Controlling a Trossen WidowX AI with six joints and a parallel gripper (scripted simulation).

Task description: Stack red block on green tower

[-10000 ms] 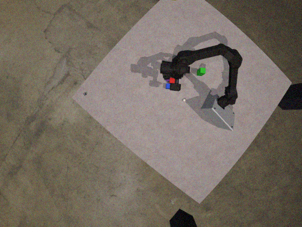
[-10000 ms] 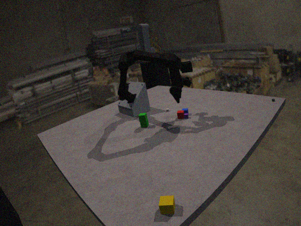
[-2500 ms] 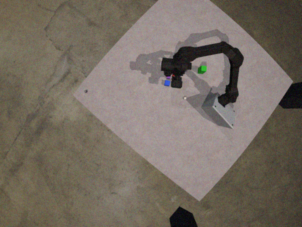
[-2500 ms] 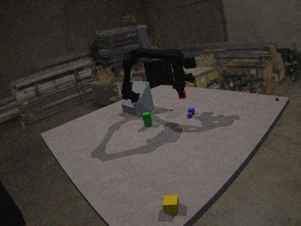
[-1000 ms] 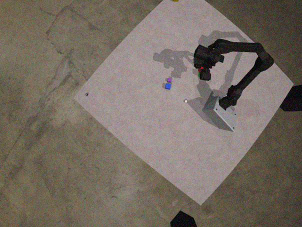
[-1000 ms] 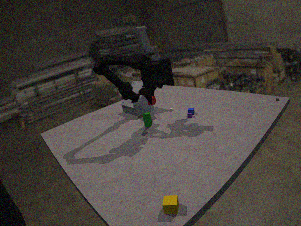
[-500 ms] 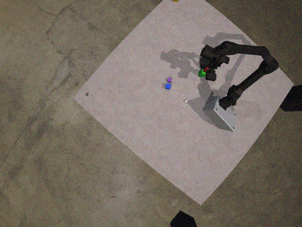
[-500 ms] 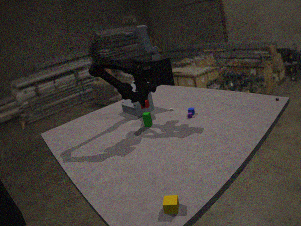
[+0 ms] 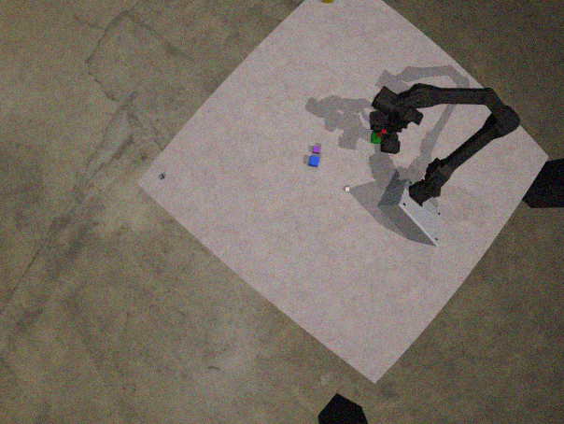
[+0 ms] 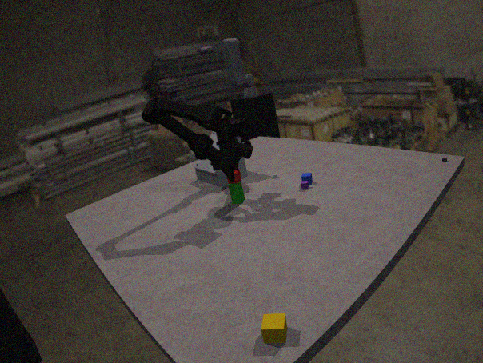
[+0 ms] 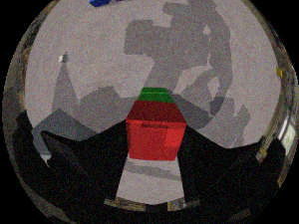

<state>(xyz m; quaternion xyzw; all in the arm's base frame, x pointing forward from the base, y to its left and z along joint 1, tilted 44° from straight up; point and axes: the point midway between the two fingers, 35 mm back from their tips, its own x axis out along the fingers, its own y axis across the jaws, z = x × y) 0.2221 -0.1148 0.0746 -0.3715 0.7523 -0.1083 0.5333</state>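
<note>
My gripper (image 9: pixel 384 133) (image 10: pixel 235 176) (image 11: pixel 153 122) is shut on the red block (image 9: pixel 383 131) (image 10: pixel 237 176) (image 11: pixel 151 141) and points down. The green tower (image 9: pixel 375 138) (image 10: pixel 237 193) (image 11: pixel 156 95) stands upright on the pale table top. In the exterior view the red block shows directly above the tower's top, with no clear gap. In the wrist view part of the tower shows just beyond the red block's far edge, and the rest is hidden behind it. Whether the two touch, and how well they line up, I cannot tell.
A blue block (image 9: pixel 314 161) (image 10: pixel 306 178) (image 11: pixel 100 2) and a smaller purple block (image 9: pixel 317 149) (image 10: pixel 305 185) stand close together. A yellow block (image 10: pixel 274 329) is far off. A small white cube (image 9: pixel 346 189) (image 10: pixel 274 176) (image 11: pixel 63 58) lies near the grey wedge-shaped base (image 9: pixel 422 220).
</note>
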